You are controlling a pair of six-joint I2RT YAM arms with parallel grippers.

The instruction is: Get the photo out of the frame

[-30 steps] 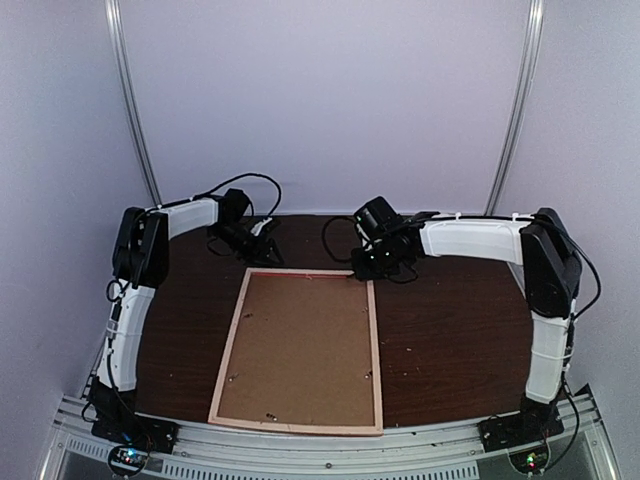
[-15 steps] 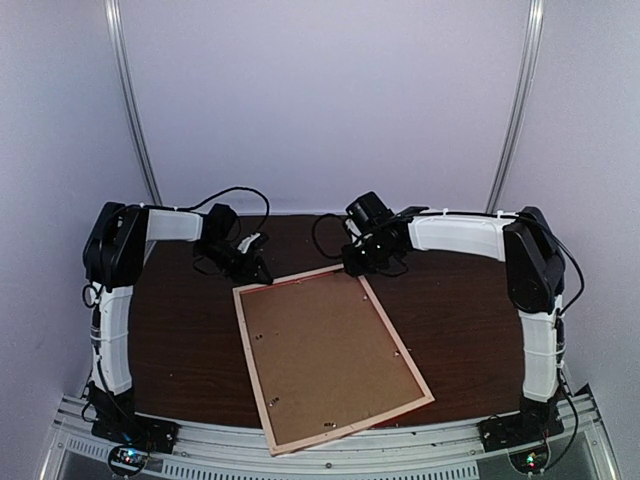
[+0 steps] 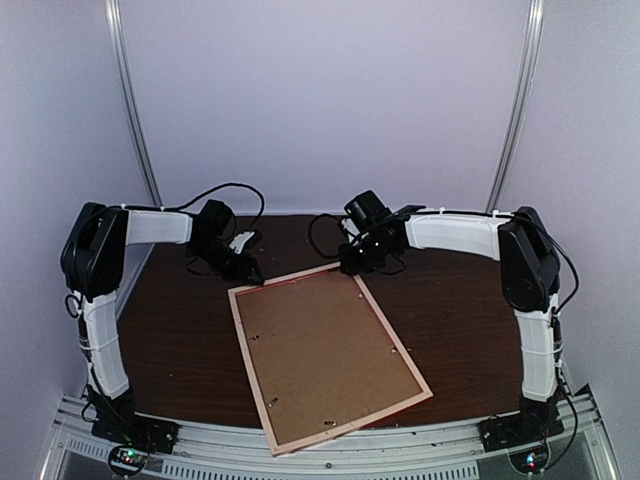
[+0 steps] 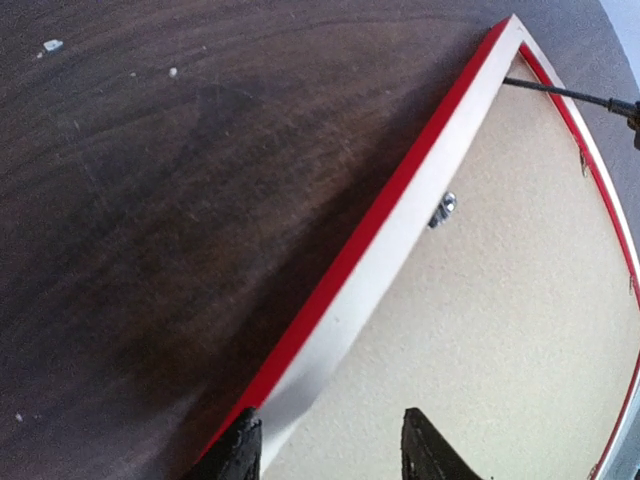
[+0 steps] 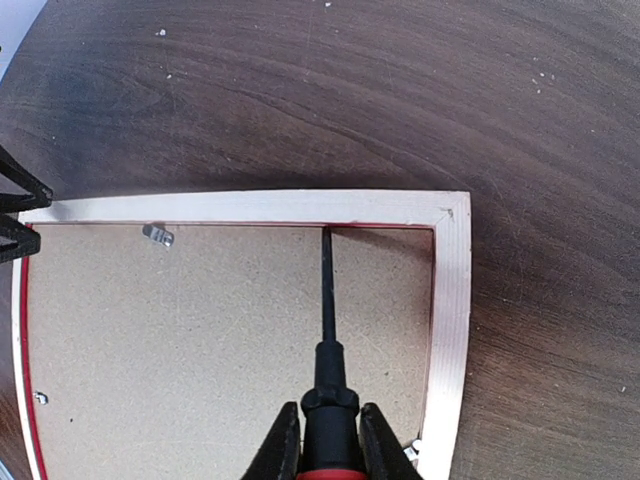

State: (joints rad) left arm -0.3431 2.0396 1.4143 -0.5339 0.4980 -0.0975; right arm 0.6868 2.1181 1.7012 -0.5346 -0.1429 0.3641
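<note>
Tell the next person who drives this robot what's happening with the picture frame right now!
Left gripper: open, fingers straddling the frame's far rail near its left corner.
Right gripper: shut on a black-shafted tool, tip at the far rail's inner edge.
The frame lies face down, skewed, on the table. The brown backing board sits inside it, with metal tabs around it.
Photo: not visible, probably under the board.
Done: nothing removed yet.
Left: free the tabs, lift the board, take out the photo.
</note>
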